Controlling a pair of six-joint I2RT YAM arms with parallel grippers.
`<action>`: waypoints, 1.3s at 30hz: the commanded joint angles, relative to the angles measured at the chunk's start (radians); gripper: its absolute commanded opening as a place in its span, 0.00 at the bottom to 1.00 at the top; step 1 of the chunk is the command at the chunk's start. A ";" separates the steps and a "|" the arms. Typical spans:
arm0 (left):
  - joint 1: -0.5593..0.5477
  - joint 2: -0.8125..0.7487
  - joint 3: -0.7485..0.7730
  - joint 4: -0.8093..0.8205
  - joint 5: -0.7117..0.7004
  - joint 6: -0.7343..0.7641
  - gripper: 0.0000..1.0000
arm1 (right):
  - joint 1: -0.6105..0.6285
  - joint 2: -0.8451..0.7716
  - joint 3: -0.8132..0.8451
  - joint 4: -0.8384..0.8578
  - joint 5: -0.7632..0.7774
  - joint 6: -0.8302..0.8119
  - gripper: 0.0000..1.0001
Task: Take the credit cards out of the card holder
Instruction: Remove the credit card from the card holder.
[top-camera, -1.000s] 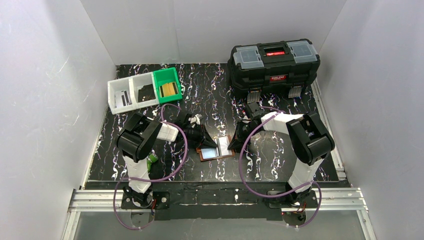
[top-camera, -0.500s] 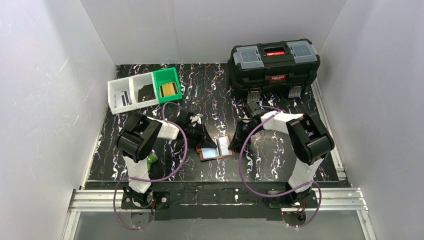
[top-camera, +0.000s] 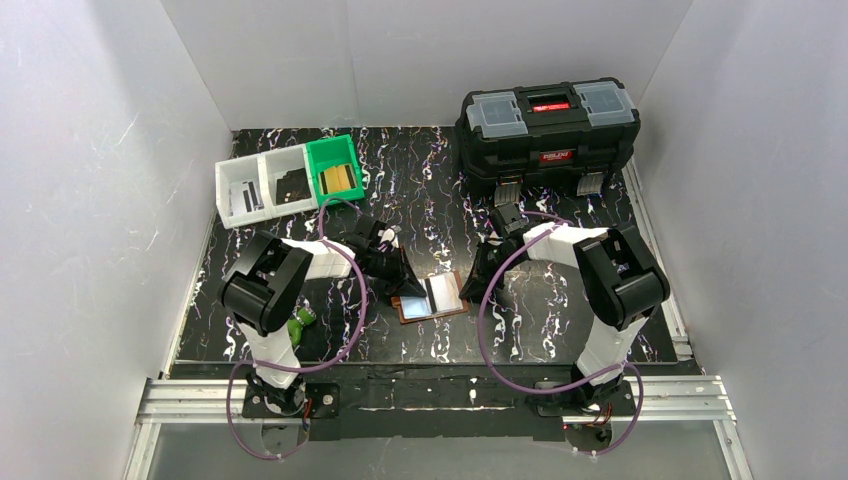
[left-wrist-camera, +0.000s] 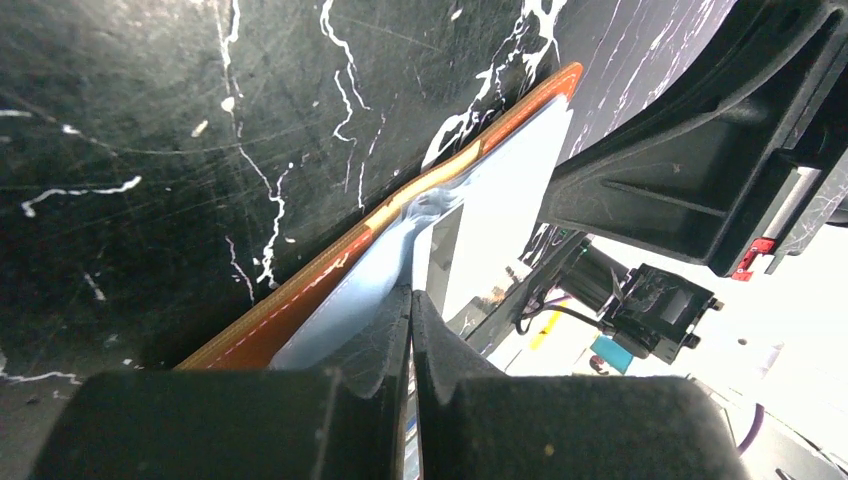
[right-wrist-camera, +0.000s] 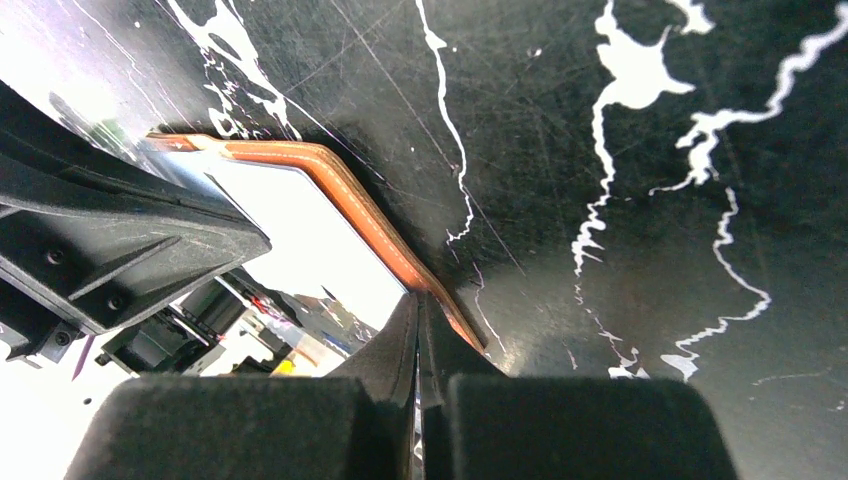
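The brown card holder (top-camera: 412, 307) lies open on the black marbled table between my two arms. In the left wrist view its orange-brown rim (left-wrist-camera: 300, 315) and pale blue pocket (left-wrist-camera: 345, 295) run up to my left gripper (left-wrist-camera: 412, 292). That gripper is shut at the pocket's mouth, and the edge of a glossy credit card (left-wrist-camera: 490, 220) runs into its tips. In the top view the left gripper (top-camera: 403, 279) sits at the holder's left side. My right gripper (right-wrist-camera: 417, 298) is shut, its tips pressing on the holder's brown right edge (right-wrist-camera: 350, 195); from above, this gripper (top-camera: 468, 286) is at the holder's right side.
A big black toolbox (top-camera: 548, 125) stands at the back right. Two white bins (top-camera: 262, 187) and a green bin (top-camera: 334, 167) sit at the back left. A small green object (top-camera: 300, 322) lies by the left arm's base. White walls enclose the table.
My left gripper has shut at the holder's pocket, and the left arm has shifted a little to the left. The pale panel in the holder looks wider now. The right arm has stayed put.
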 joint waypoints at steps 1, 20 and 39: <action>0.011 -0.033 0.002 -0.038 -0.004 0.022 0.00 | -0.013 0.012 -0.049 -0.013 0.202 -0.052 0.01; 0.017 -0.087 0.048 -0.150 0.006 -0.035 0.00 | -0.012 0.025 -0.044 -0.012 0.213 -0.061 0.01; 0.067 -0.161 -0.009 -0.272 -0.038 0.067 0.00 | -0.012 0.002 -0.026 -0.032 0.218 -0.074 0.01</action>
